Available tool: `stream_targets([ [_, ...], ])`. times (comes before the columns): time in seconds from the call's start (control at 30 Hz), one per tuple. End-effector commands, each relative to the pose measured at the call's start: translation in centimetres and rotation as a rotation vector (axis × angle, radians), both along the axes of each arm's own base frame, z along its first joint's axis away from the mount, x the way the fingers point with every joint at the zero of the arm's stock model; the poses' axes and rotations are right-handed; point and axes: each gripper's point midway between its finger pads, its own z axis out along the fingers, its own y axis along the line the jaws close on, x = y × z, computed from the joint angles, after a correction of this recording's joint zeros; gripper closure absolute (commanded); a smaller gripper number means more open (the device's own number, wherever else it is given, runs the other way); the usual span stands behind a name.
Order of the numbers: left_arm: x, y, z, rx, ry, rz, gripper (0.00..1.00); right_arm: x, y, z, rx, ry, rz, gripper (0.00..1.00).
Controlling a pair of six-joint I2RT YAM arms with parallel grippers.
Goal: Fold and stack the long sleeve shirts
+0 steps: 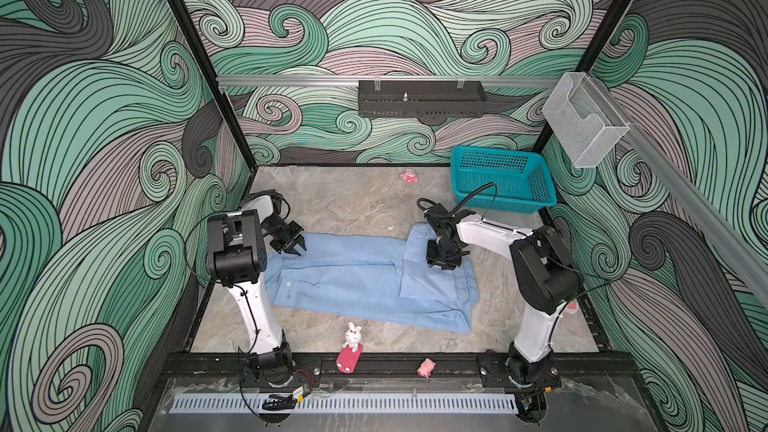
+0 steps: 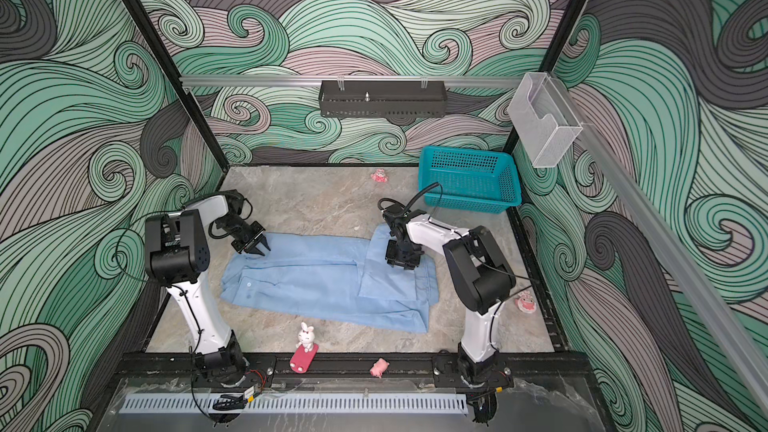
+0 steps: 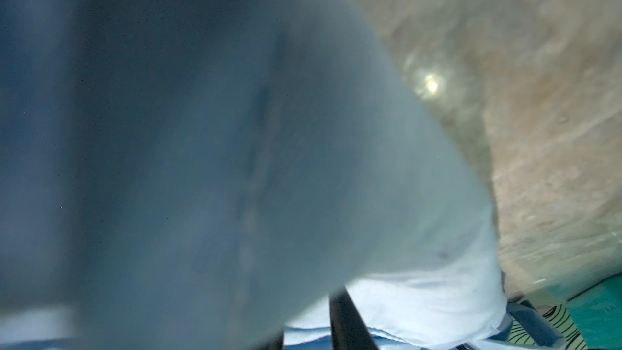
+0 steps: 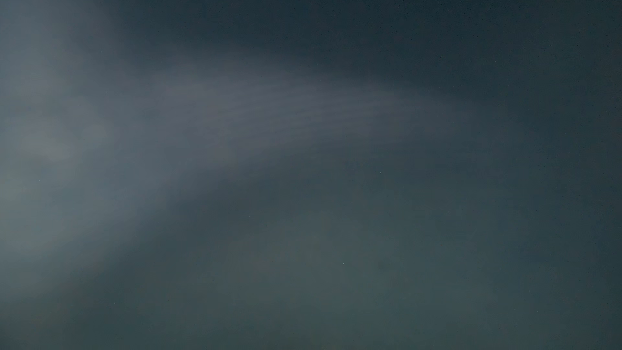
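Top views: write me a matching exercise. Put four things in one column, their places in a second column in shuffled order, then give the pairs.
Things
1. light blue shirt
2. teal basket
3. white bunny figure
4. clear plastic bin

Places
A. hung on the rail along the right wall
B. far right corner of the table
C. lying across the middle of the table
D. standing near the table's front edge

Pairs: 1-C, 2-B, 3-D, 4-A

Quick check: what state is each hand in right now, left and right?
Left hand: open, fingers slightly apart over the light blue woven button-up shirt, nothing seen held.
Right hand: down on the shirt's folded end, fingers hidden, cannot tell.
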Motion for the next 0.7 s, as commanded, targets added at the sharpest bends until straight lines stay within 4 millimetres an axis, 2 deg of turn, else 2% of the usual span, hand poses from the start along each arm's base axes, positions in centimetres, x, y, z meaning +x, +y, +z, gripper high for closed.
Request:
stream_targets([
  [0.0, 2.6, 1.8, -3.0, 0.071, 0.004, 0.034, 0.74, 4.2, -0.6, -0.5, -0.043, -0.095, 0.004, 0.58],
  [0.13, 6.0, 2.2, -3.0, 0.059, -0.029, 0.039, 0.74, 7.8, -0.9, 0.2, -0.045, -0.149, -0.014, 0.57],
  [0.23, 8.6, 2.0, -2.3, 0.031, -0.059, 0.043, 0.74, 10.7, -1.0, 1.6, -0.029, -0.206, -0.011, 0.56],
  [0.33, 9.7, 1.7, -0.8, 0.009, -0.079, 0.029, 0.73, 12.0, 0.1, 4.6, 0.035, -0.254, 0.05, 0.53],
  [0.4, 10.0, 1.7, 1.3, 0.01, -0.123, 0.011, 0.69, 12.1, 0.2, 7.2, 0.052, -0.314, 0.071, 0.49],
  [0.5, 9.9, 1.7, 4.9, 0.013, -0.198, -0.007, 0.59, 12.8, -0.9, 10.3, 0.022, -0.421, 0.055, 0.41],
  [0.57, 9.8, 1.4, 7.3, 0.014, -0.249, -0.016, 0.56, 13.9, -1.7, 10.8, -0.014, -0.462, 0.037, 0.35],
  [0.67, 9.4, 1.1, 9.7, 0.006, -0.301, -0.027, 0.54, 15.4, -2.3, 9.7, -0.026, -0.422, 0.015, 0.31],
])
